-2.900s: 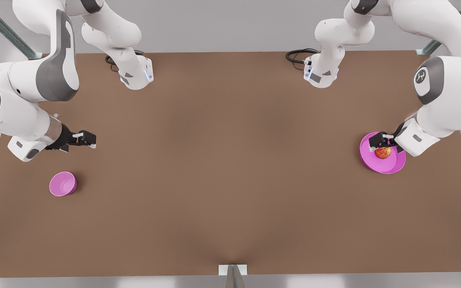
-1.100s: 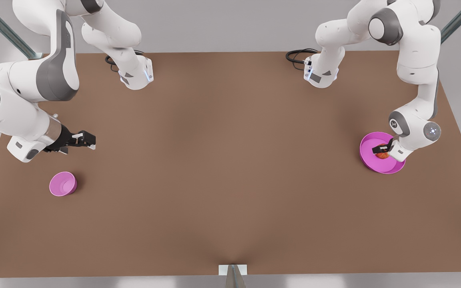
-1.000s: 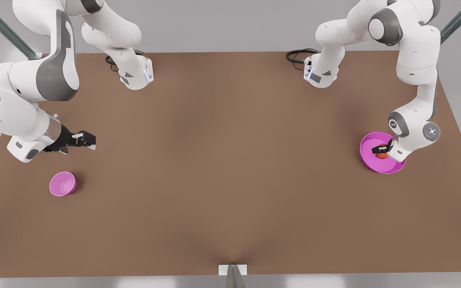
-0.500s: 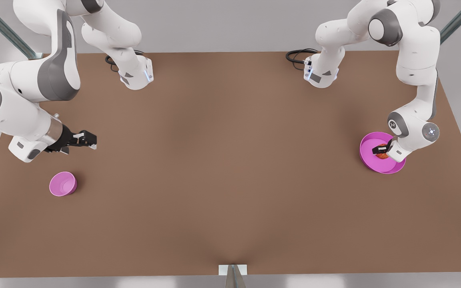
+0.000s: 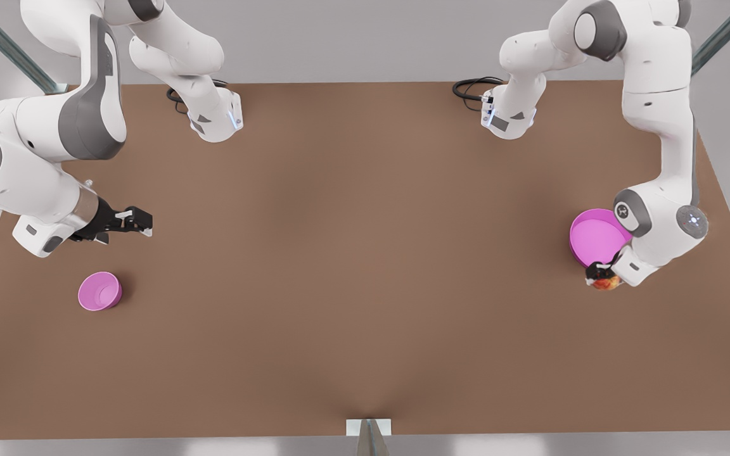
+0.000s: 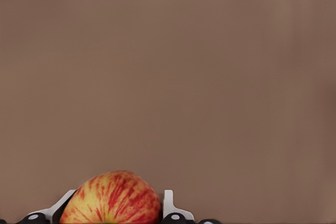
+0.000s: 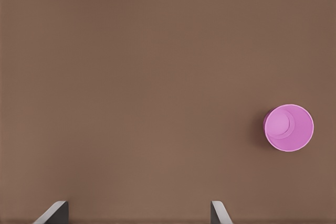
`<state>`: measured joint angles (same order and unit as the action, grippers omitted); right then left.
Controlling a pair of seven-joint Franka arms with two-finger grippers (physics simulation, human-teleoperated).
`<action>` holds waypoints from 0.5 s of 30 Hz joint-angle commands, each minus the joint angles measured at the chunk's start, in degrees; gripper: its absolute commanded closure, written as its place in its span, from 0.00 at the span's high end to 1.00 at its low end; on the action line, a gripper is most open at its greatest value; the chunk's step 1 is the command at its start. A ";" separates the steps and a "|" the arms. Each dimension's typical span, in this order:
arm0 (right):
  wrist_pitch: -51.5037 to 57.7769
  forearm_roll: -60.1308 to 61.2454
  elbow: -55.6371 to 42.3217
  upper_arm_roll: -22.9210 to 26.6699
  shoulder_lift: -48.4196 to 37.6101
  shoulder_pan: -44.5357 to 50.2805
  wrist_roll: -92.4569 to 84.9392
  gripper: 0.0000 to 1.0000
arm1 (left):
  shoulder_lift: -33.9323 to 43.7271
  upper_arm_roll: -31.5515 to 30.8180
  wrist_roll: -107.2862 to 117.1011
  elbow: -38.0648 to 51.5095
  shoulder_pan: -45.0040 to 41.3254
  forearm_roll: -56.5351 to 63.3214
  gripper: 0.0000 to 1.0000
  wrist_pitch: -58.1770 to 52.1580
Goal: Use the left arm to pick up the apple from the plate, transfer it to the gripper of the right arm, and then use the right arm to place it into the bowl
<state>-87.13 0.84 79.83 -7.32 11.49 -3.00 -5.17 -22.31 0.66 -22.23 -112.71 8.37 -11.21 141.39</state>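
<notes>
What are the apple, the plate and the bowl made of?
The apple, held in the left gripper, looks like real fruit skin: smooth, streaked red and yellow. The plate and bowl look like matte pink plastic, evenly coloured with no shine, though glazed ceramic is possible. The right gripper waits open above the table.

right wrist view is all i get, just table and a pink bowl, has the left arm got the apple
Observer: Yes. The left gripper is shut on the apple.
Operator: is it clear of the plate
Observer: In the front view the apple sits just off the plate, at its near edge.
Operator: where's my own gripper then
Observer: The right gripper is open, at the front view's left, beyond the bowl.
</notes>
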 commanded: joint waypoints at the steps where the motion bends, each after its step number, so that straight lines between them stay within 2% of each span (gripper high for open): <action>1: 0.03 0.04 -0.03 0.02 -0.06 0.01 -0.10 1.00 | -0.10 -5.31 -2.03 1.17 -0.11 -10.14 0.73 -1.90; 5: 0.03 0.04 -0.03 -0.07 -0.06 0.10 -0.10 1.00 | -1.59 -17.00 -3.78 2.84 -0.02 -15.68 0.73 -2.61; 7: 0.03 0.04 -0.03 -0.07 -0.06 0.10 -0.10 1.00 | -1.95 -19.91 -14.85 2.84 -2.21 -23.94 0.73 -2.69; 9: -0.06 0.12 -0.03 -0.07 0.20 0.36 0.51 1.00 | -4.05 -24.03 -28.27 3.80 -2.83 -33.76 0.69 -2.78; 11: -0.24 6.88 -0.03 -0.07 0.72 -0.25 2.17 1.00 | -9.49 -27.11 -35.24 10.56 -5.02 -37.83 0.69 -3.49; 12: -0.77 17.25 -0.12 0.11 2.31 -0.51 7.80 1.00 | -12.14 -27.73 -37.09 15.06 -7.31 -37.92 0.69 -4.01; 15: -4.28 33.86 -3.01 0.46 8.81 -0.42 10.18 1.00 | -19.61 -32.74 -52.29 21.82 -8.28 -45.91 0.69 -4.36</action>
<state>-88.91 22.31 77.14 -6.93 19.57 -3.36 -2.91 -41.23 -31.49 -37.10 -91.74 0.23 -49.95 138.25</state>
